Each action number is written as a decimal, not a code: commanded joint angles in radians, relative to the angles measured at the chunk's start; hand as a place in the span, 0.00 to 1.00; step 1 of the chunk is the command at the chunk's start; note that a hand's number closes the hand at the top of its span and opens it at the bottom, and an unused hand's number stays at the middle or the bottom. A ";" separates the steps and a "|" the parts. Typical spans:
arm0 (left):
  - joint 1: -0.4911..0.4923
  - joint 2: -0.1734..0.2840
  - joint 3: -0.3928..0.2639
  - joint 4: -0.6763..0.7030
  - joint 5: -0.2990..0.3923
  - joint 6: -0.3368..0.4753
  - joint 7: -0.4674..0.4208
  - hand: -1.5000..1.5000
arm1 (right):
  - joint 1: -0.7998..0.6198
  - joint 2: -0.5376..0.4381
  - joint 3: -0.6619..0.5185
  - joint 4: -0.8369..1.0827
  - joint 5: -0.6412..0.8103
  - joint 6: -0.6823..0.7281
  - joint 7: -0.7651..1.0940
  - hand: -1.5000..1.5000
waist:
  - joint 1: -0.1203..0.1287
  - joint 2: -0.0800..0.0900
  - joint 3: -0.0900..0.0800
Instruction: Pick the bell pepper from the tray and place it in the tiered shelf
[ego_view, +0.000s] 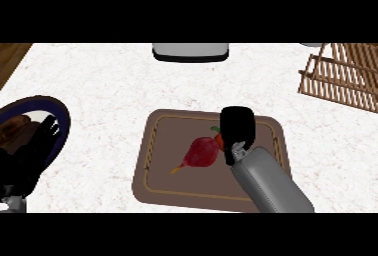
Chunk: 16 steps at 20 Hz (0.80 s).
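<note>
The right forearm (272, 182) comes up from the lower edge, and its right hand (238, 129) lies over the brown tray (159, 172); whether its fingers are spread or closed cannot be made out. Just beneath and left of those fingers, a sliver of the red bell pepper (218, 139) with a green stem shows, mostly hidden, on the tray. Left of the fingers and touching the pepper lies a dark red beet-like vegetable (199, 153). Far right and beyond the fingers stands the wooden tiered shelf (341, 75). The left hand (22, 160) rests at the left edge, fingers up and relaxed, over a dark blue-rimmed plate (60, 117).
</note>
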 joint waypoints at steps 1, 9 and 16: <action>-0.020 -0.024 0.011 0.056 -0.027 -0.017 -0.045 0.50 | 0.037 -0.011 0.032 -0.012 0.061 -0.006 -0.020 1.00 | -0.005 0.014 0.005; 0.025 0.003 0.057 -0.018 -0.001 -0.064 0.018 0.50 | -0.011 0.011 0.032 -0.161 0.118 0.017 -0.003 1.00 | -0.003 0.012 0.005; 0.060 -0.043 0.045 -0.041 -0.031 0.002 0.015 0.50 | 0.189 -0.323 -0.232 -0.459 -0.179 -0.043 -0.389 1.00 | -0.060 0.004 0.008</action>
